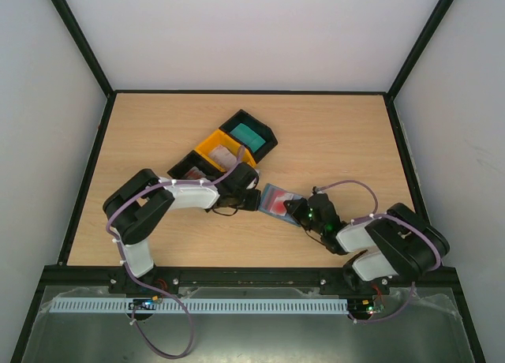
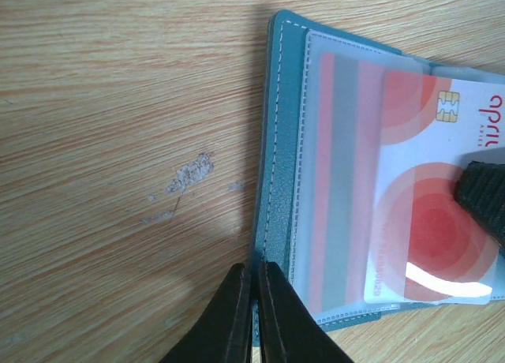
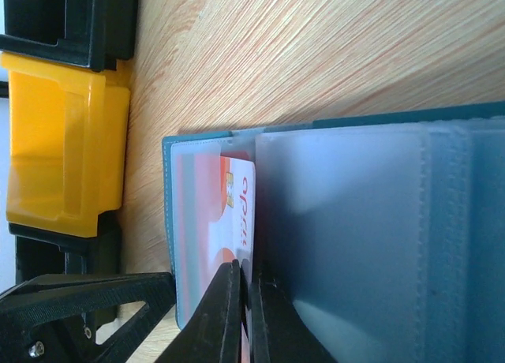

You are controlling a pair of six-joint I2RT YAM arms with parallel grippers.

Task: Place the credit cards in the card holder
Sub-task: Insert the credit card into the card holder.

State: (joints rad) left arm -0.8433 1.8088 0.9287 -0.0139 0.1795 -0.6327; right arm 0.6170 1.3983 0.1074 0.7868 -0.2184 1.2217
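Open slate-blue card holder (image 2: 280, 181), red-ringed white credit card (image 2: 414, 229) on frosted sleeve (image 2: 319, 221)

Wooden table (image 1: 331, 134). Three trays in a diagonal row, left of centre. Far end: black tray (image 1: 266, 146) holding a teal card stack (image 1: 246, 132). Yellow tray (image 1: 211, 142) touching it. Second black tray (image 1: 180, 167) nearest, leftmost. Pale scuff (image 2: 189, 172) on the wood.

Left wrist view: the card holder (image 2: 284, 181) runs off the right edge; a blurred black shape (image 2: 483, 197) covers part of a credit card (image 2: 410, 237), whose red lettering is cut off. Right wrist view: an out-of-focus frosted sleeve (image 3: 355, 245) is beside the card, and the yellow tray (image 3: 55, 142) is clipped at the left. From above, the left arm (image 1: 185, 196) hides part of 1 black tray (image 1: 189, 167).
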